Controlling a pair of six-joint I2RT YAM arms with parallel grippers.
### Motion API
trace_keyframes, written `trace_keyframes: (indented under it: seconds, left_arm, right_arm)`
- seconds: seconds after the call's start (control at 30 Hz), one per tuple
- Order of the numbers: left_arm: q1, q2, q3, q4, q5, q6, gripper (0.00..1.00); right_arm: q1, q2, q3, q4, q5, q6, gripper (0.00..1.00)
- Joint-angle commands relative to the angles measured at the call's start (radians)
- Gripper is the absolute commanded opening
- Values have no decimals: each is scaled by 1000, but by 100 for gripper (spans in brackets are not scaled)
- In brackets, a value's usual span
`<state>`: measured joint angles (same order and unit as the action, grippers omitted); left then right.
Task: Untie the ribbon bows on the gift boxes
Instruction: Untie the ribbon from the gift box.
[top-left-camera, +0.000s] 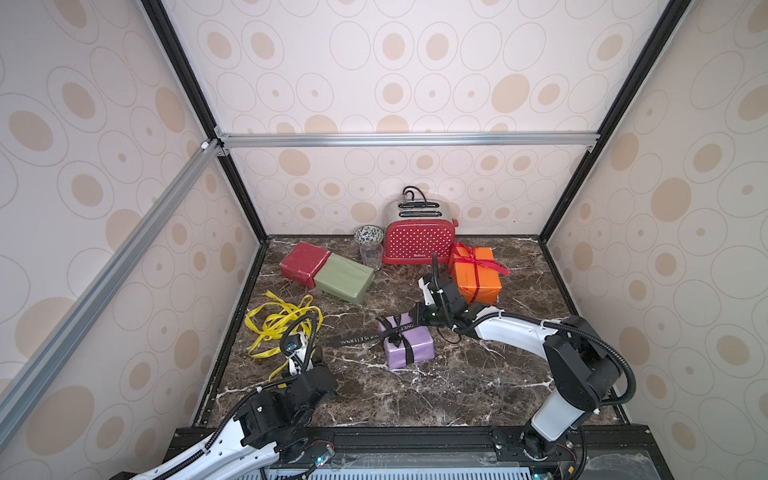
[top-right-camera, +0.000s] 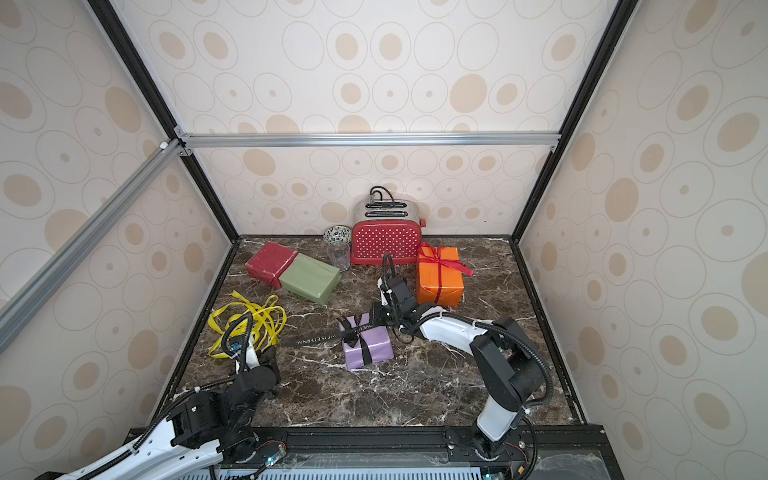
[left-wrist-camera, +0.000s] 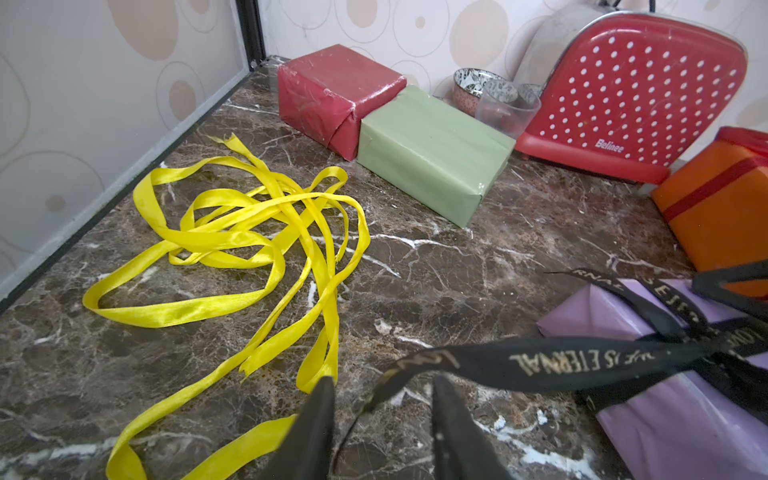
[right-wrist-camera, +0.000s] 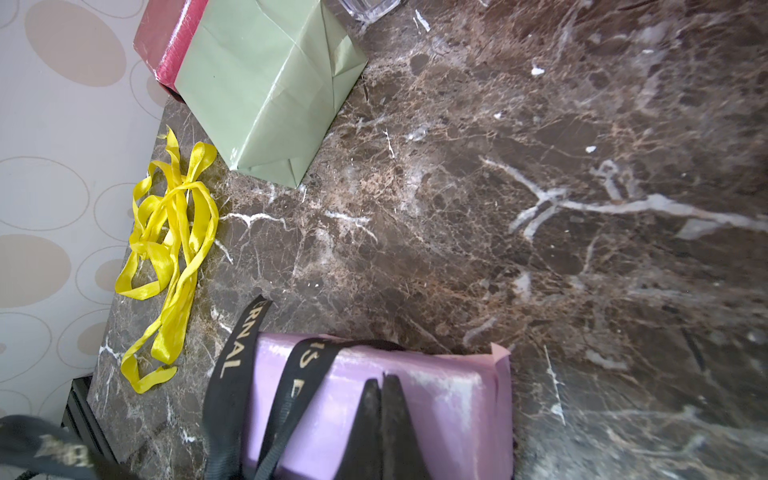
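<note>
The lilac gift box (top-left-camera: 409, 347) stands mid-table with a black lettered ribbon (top-left-camera: 353, 340) knotted on top, one long tail stretched left. That tail's end (left-wrist-camera: 415, 361) lies loose over my left gripper (left-wrist-camera: 384, 380), which is open and grips nothing. My right gripper (right-wrist-camera: 381, 380) is shut, its tips resting on the lilac box's (right-wrist-camera: 436, 395) far top edge. The orange box (top-left-camera: 476, 276) at the back right carries a tied red ribbon bow (top-left-camera: 473, 255). The dark red box (top-left-camera: 303, 264) and olive box (top-left-camera: 343, 282) are bare. Loose yellow ribbons (top-left-camera: 282, 324) lie on the left.
A red white-dotted toaster (top-left-camera: 417, 243) stands at the back wall, with a clear glass (top-left-camera: 371, 254) and a patterned bowl (top-left-camera: 368, 235) to its left. Patterned walls close the marble table (top-left-camera: 457, 386) on three sides.
</note>
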<state>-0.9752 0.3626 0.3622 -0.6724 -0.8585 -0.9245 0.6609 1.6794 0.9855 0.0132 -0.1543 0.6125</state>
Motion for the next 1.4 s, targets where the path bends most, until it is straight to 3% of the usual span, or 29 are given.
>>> trace_keyframes:
  seconds: [0.0,0.2,0.37,0.47,0.67,0.8,0.9,1.03,1.13,1.27,1.37]
  left_arm:
    - [8,13,28,9,-72,-4,51]
    - [58,106,47,192,-9,59,67]
    - [137,322,125,345,198,111,99]
    - [139,488,229,361,311,158,99]
    - [139,733,387,439,576,256,87]
    - [139,871,503,403,727,294,84]
    - [138,983,609,320,795,299,77]
    - [132,1104,749,186,806,269,67]
    - [132,1180,843,89,776,246,65]
    - [127,1282,964,-26,776,251,58]
    - [125,1346,1032,-86,756,255,43]
  right_arm:
    - [1,52,-43,-188,62,-10,0]
    - [6,39,-52,-171,56,-26,0]
    - [17,19,-64,-147,52,-45,0]
    - [20,3,-77,-122,44,-57,1]
    - [22,-77,-143,5,-22,-74,8]
    - [23,-203,-243,142,-57,-67,24]
    - [22,-312,-301,157,11,-66,33]
    - [18,-488,-385,175,107,-50,42]
    - [2,-616,-485,263,122,0,49]
    - [-37,-697,-535,305,91,51,44]
    - [-59,-699,-505,207,47,86,37]
